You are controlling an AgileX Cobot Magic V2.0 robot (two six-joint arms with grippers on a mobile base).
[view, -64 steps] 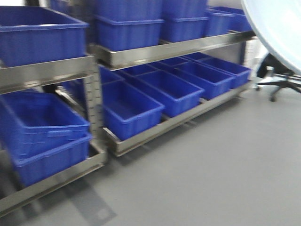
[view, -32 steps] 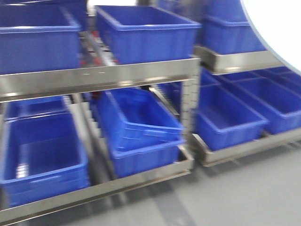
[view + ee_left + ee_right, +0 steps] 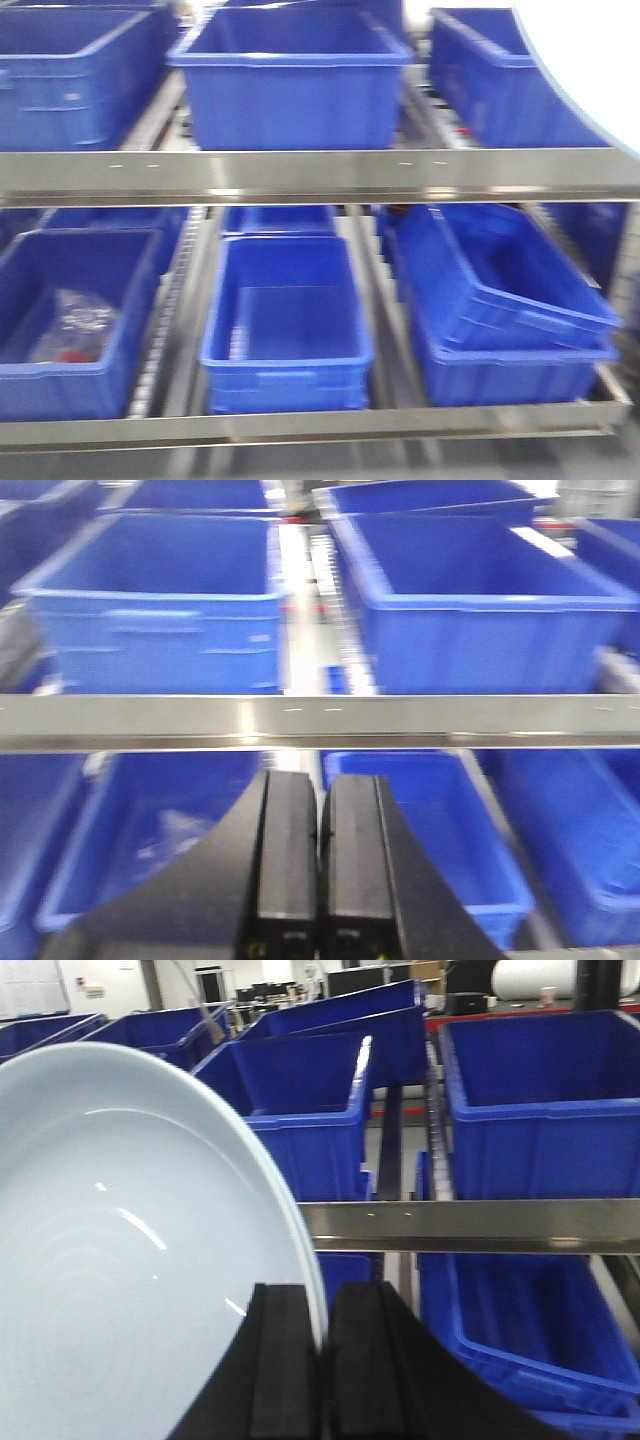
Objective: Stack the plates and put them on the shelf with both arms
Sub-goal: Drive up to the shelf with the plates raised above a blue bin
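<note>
Plates (image 3: 130, 1260) ride on edge in my R pincer (image 3: 320, 1360), its two black fingers pinching the white rim btwn them, the disc fanning up and to the left of the grip. A doubled rim line suggests two nested, though I can't be sure. My L pincer (image 3: 320, 860) has its fingers pressed together w/ nothing btwn.

Straight ahead of both pincers, the shelf (image 3: 320, 175) runs its brushed steel front rail level across the view. Blue bins (image 3: 290, 80) fill the tier above that rail and the tier below, w/ roller tracks (image 3: 165, 320) in the gaps. One lower bin, ahead and to the left, holds a clear bag (image 3: 75, 325).

My read: carry step, placing not yet begun. To do it well I'd hold the pinch firm, since a glossy rim w/ a big overhang can slip. I'd bring the L pincer under the free edge, tip the stack flat before crossing the rail, and aim for a bare stretch, as bins take most of the room. Steel rollers are hard and may let plates creep, so I'd set down slow.

Beyond the rack, monitors (image 3: 270, 990) show, blurred.
</note>
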